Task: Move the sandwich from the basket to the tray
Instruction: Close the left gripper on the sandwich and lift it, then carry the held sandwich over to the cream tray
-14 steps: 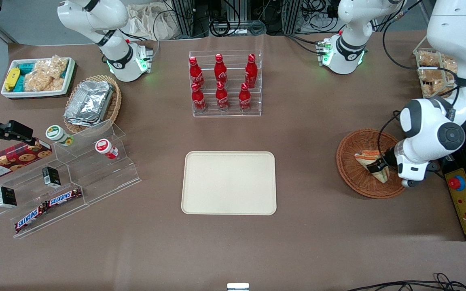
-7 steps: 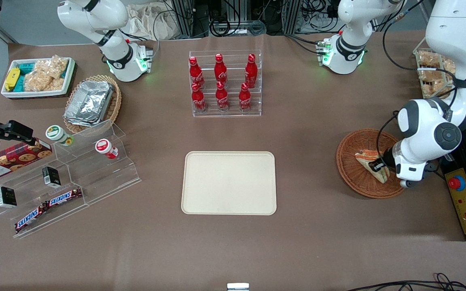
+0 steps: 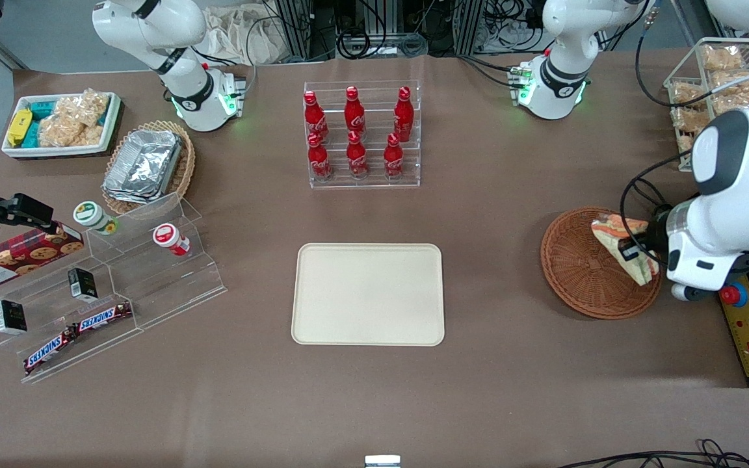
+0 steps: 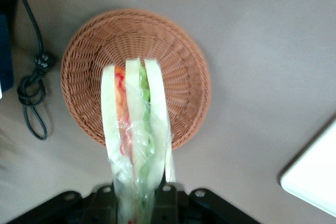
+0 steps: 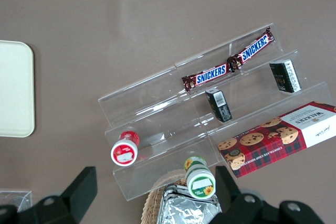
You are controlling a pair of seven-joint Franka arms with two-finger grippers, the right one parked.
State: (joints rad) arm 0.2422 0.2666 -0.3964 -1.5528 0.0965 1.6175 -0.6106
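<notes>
Sandwich is now up out of the basket; half a second ago it lay inside. Gripper clamps it by the wrapped end, hanging above the basket's rim on the working arm's side. Pick done; carry to tray remains, well apart.

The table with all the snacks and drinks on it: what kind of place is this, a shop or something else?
Probably a robotics lab with a mock snack-shop set-up. Cola bottles fill a clear rack and Snickers bars lie on display steps, but cables and equipment frames crowd the table's edge. The gripper holds the sandwich above the basket.
</notes>
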